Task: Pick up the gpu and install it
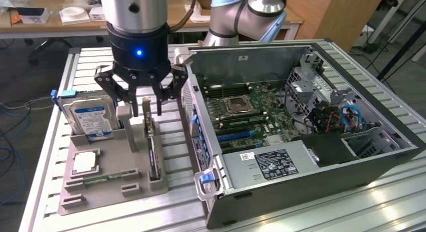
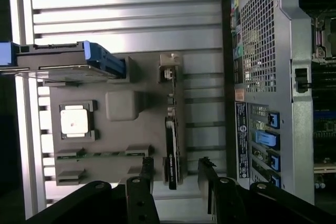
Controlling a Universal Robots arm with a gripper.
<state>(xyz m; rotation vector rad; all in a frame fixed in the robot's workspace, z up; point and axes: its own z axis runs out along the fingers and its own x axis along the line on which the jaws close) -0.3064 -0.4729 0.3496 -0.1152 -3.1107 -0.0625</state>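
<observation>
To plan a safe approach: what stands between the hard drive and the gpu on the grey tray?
A plain grey block stands between the hard drive and the gpu; the exterior view and the wrist view both show it.

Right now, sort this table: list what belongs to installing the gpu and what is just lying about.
For the job: gpu, standing on edge in the grey holder; open gripper over it; open computer case.
Lying about: hard drive; CPU chip.
</observation>
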